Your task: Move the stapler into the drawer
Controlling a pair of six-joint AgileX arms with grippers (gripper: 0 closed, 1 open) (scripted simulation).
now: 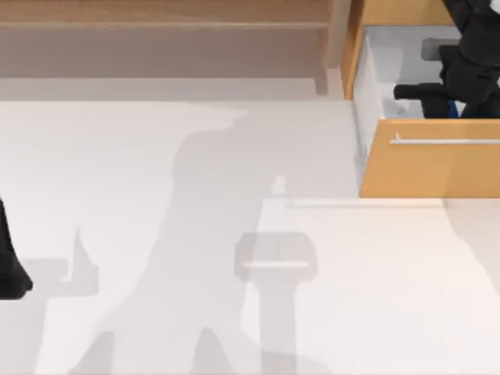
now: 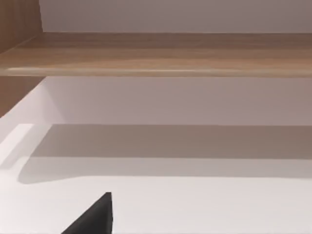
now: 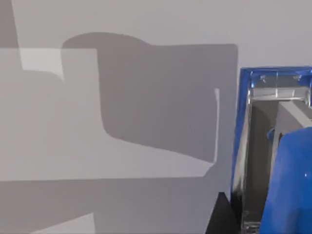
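White counter [image 1: 156, 312] fills most of the top view, bare but for shadows, and the work sits at the upper right of the frame. A sliver of the blue stapler [image 1: 451, 108] peeks out beneath the right claw [image 1: 437, 92], low inside the drawer [image 1: 430, 168], which stands pulled open with its orange-tan front and silver bar handle [image 1: 445, 141] toward the viewer. The right wrist view shows the stapler [image 3: 278, 161] close up against the drawer's pale floor. I cannot tell whether the right claw grips it or has let go. The carry looks nearly done; what seems left is the release and the arm's withdrawal. The left claw [image 1: 12, 266] is parked at the frame's left edge, facing the long wooden shelf [image 2: 156, 53].
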